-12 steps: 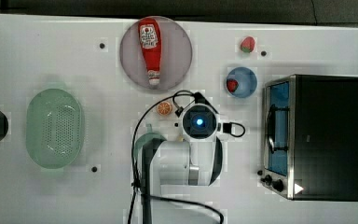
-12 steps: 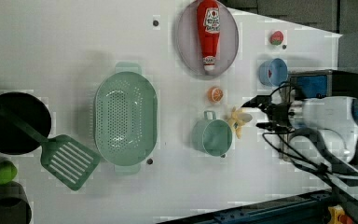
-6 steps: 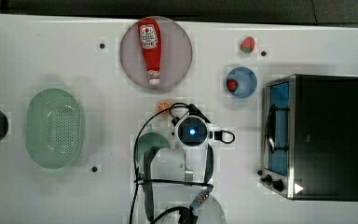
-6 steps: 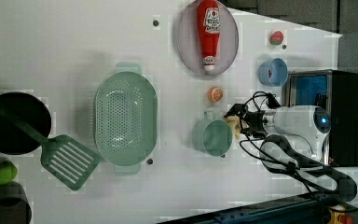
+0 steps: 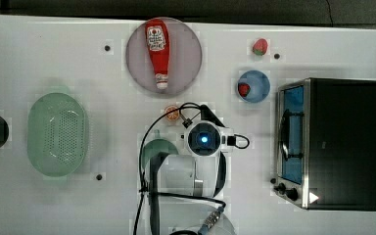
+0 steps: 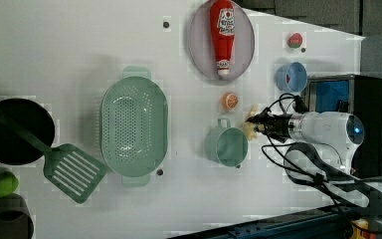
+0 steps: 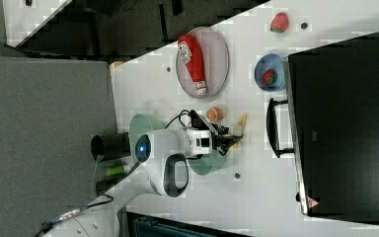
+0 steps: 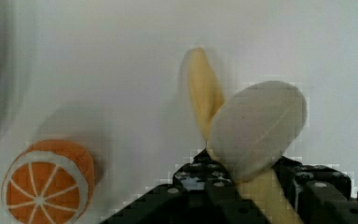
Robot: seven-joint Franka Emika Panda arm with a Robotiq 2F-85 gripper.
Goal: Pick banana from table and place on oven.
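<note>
Banana: pale cream flesh, yellow peel flaps. Orange slice: orange, white segment lines. Table: white, dark round holes. Oven: black top, blue-tinted glass door. Ketchup bottle: red, on grey plate. Colander: pale green, perforated.

A matt, soft-looking pale-yellow banana sits between black plastic fingers on a smooth white table. At the top view's three o'clock, the oven shows a matt black top, brushed-metal front and glossy blue glass; the colander looks like perforated plastic.
</note>
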